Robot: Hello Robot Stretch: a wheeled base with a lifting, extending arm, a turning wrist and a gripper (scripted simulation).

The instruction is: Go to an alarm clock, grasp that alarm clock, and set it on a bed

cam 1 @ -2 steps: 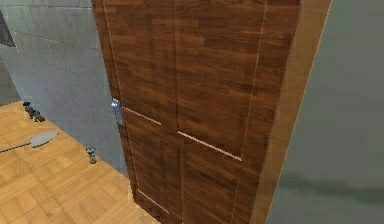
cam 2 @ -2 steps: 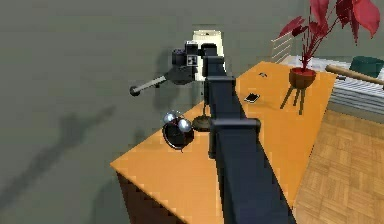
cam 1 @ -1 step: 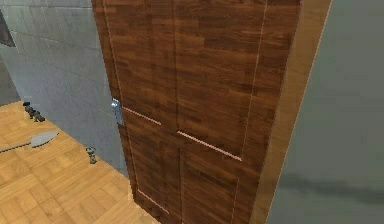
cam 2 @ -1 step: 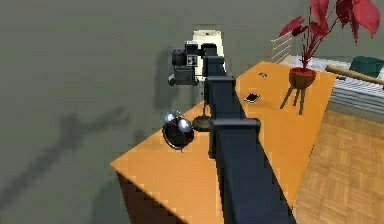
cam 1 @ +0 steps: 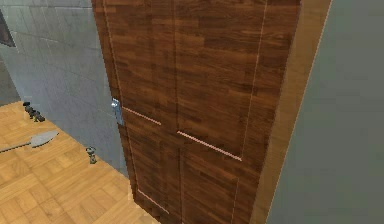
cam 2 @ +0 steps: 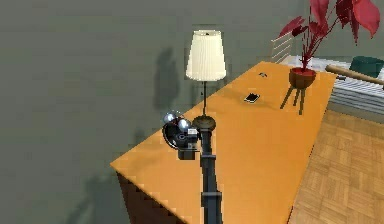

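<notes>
- Forward view, far left: a plain grey wall (cam 1: pixel 60 60) rises behind a floor of light wooden parquet (cam 1: pixel 50 190)
- On that floor, near the wall, lies a small dark lumpy thing (cam 1: pixel 33 112); just nearer is a flat grey thing with a thin handle (cam 1: pixel 38 140), and right of both a small upright thing (cam 1: pixel 91 155), too small to name
- Middle: a tall brown panelled wooden door (cam 1: pixel 200 80) stands close up, with a small silver handle (cam 1: pixel 116 108) at its left edge
- Right of the door runs a pale wooden frame edge (cam 1: pixel 290 110), then a grey-green wall (cam 1: pixel 345 130)
- Arm side view, left: a dark grey wall (cam 2: pixel 80 80) stands behind a long orange wooden table (cam 2: pixel 260 150), which runs from the near left to the far right
- Near the table's left end the gripper (cam 2: pixel 174 139) shows, and right at it is a small round silvery thing (cam 2: pixel 177 123), shaped much like an alarm clock, with the tabletop under or behind it
- I cannot tell how wide the fingers stand, nor whether the gripper holds anything
- The dark square arm bar (cam 2: pixel 210 185) rises from the bottom edge to the gripper
- Just right of the gripper stands a table lamp with a cream shade and thin dark stem (cam 2: pixel 205 55), upright on the table
- Farther right a small flat dark thing (cam 2: pixel 252 97) lies on the tabletop
- At the far right end a red-leaved plant in a red pot on dark legs (cam 2: pixel 302 76) stands on the table
- Beyond it is a white slatted piece of furniture (cam 2: pixel 355 95)
</notes>
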